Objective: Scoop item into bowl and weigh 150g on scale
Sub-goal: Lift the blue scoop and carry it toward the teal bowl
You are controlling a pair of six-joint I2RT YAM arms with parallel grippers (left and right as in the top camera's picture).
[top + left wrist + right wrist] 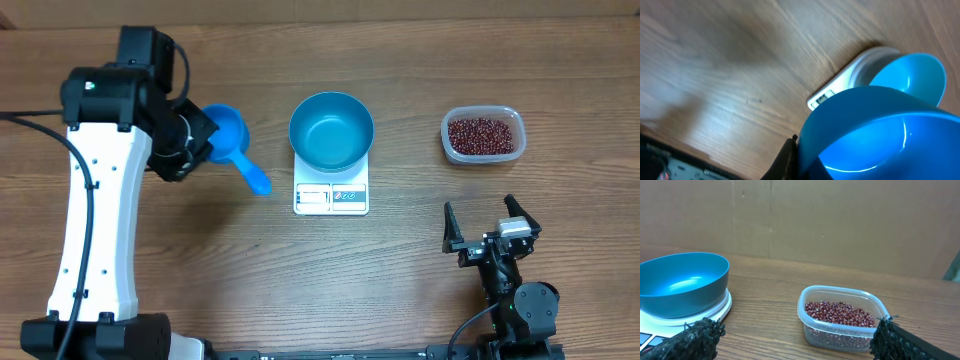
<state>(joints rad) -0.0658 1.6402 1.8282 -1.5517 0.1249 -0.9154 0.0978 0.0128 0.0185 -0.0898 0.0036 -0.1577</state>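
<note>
Plainly, the task stands at its opening step, with nothing yet in the weighing vessel. At far left the left gripper point(198, 138) has its jaws clamped on the small bright-blue plastic handled scoop point(230, 132). It grips at the cup end, and the handle points free toward the scale. The left wrist view shows the cup hard against a dark finger and empty. In my judgement it is held this way for carrying across to the supply. It hangs clear of the brown wooden table point(400, 290). At centre, the round, deep, bright-blue bowl point(331, 130) sits squarely on the small flat white square digital scale point(331, 198). The display strip is left exposed on the robot's side (reading too small to make out), and the bowl is empty. To the right, well apart from the bowl, the clear rounded-rectangular plastic tub point(444, 135) holds all of the small dark red-brown beans point(484, 136) in a shallow heap. Nearer the robot, the right gripper point(480, 218) stands with jaws wide apart, holding nothing and facing the tub, presumably to steady it. As to obstruction, the bowl and scale lie directly between scoop and tub. The scoop must therefore pass over or around them, and a knock there would spoil the weighing.
</note>
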